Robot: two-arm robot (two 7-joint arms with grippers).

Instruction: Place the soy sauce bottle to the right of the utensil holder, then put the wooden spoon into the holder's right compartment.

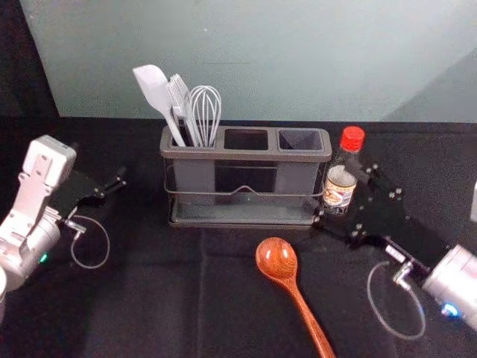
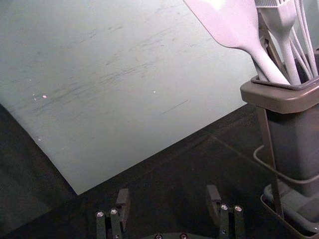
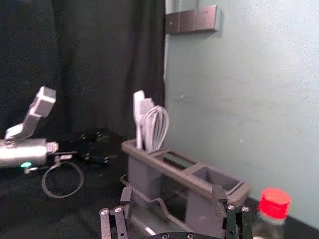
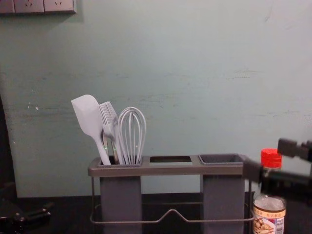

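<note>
The soy sauce bottle (image 1: 339, 179), red-capped and upright, stands just right of the utensil holder (image 1: 246, 205). My right gripper (image 1: 343, 192) is open in front of the bottle. In the right wrist view, the bottle's red cap (image 3: 274, 203) lies outside the open fingers of the right gripper (image 3: 172, 199), and the holder is beyond them. The wooden spoon (image 1: 277, 259) lies on the table in front of the holder, bowl toward it. Left of the holder, my left gripper (image 1: 112, 188) is open and empty; the left wrist view shows the fingers of the left gripper (image 2: 168, 199) wide apart.
A white spatula (image 4: 87, 114), brush (image 4: 109, 117) and whisk (image 4: 132, 134) stand in the holder's left compartment. Its middle and right compartments (image 4: 222, 159) hold nothing visible. A pale wall (image 1: 298, 60) rises behind the black-covered table (image 1: 149, 298).
</note>
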